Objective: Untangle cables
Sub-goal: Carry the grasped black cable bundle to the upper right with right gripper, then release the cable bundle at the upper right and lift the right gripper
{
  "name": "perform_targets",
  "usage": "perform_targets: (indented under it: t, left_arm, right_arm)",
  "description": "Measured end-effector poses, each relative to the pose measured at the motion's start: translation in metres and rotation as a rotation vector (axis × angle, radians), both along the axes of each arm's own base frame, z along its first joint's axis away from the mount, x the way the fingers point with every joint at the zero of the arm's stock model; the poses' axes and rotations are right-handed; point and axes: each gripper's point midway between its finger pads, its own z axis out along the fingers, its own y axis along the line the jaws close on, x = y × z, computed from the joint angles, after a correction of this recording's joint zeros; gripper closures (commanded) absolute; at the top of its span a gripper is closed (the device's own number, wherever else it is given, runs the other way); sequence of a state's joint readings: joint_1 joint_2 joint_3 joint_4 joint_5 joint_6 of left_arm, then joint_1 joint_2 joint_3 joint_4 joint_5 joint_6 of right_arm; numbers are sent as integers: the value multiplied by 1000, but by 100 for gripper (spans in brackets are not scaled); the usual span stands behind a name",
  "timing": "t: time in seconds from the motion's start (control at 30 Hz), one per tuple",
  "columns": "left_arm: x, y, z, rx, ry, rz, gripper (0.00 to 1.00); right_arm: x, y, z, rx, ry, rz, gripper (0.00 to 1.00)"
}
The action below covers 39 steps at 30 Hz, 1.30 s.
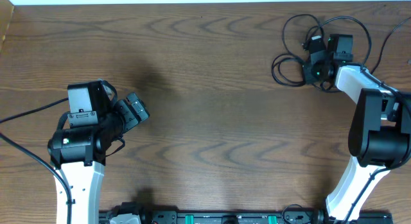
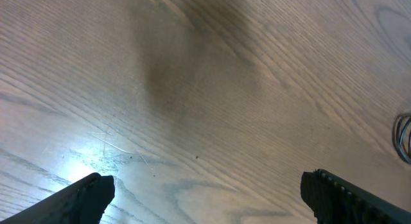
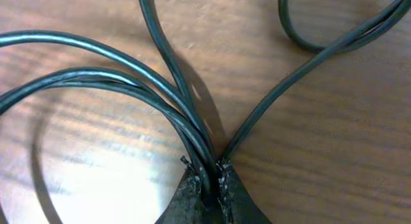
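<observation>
We have the cables (image 3: pixel 199 144) lying in loose loops at the far right corner of the table (image 1: pixel 212 121). Our right gripper (image 3: pixel 209 185) is clamped shut on them where several black strands run together. That pinch looks like the thing to watch, because the wrist view suggests we hold a bundle rather than one cord, and lifting it would likely drag the whole knot along. We judge the better move is a slow, low pull toward the middle of the table, watching which loops slide free and which tighten. Our left gripper (image 1: pixel 136 112) hangs with its jaws wide apart over bare wood at the left, well away from the cables and holding nothing. We think it should come across to pin or take a second strand, so the two arms can draw apart. We see only black cord here and cannot tell where any plug ends are.
</observation>
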<state>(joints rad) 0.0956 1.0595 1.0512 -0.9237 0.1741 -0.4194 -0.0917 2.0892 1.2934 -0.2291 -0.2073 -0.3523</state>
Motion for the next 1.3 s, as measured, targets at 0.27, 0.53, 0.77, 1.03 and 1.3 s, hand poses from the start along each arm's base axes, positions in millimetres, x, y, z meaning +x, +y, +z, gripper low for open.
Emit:
perform_targets:
  t: [0.27, 0.53, 0.77, 1.03, 1.3]
  left_arm:
    - [0, 0, 0, 0, 0, 0, 1]
    - [0, 0, 0, 0, 0, 0, 1]
    - [0, 0, 0, 0, 0, 0, 1]
    - [0, 0, 0, 0, 0, 0, 1]
    - [0, 0, 0, 0, 0, 0, 1]
  right_arm:
    - [-10, 9, 6, 19, 16, 71, 98]
    - [-20, 18, 42, 41, -11, 120, 93]
    - [-22, 20, 59, 35, -36, 142, 22]
    - [-2, 19, 116, 13, -221, 138, 1]
    - [15, 21, 238, 69, -573, 76, 1]
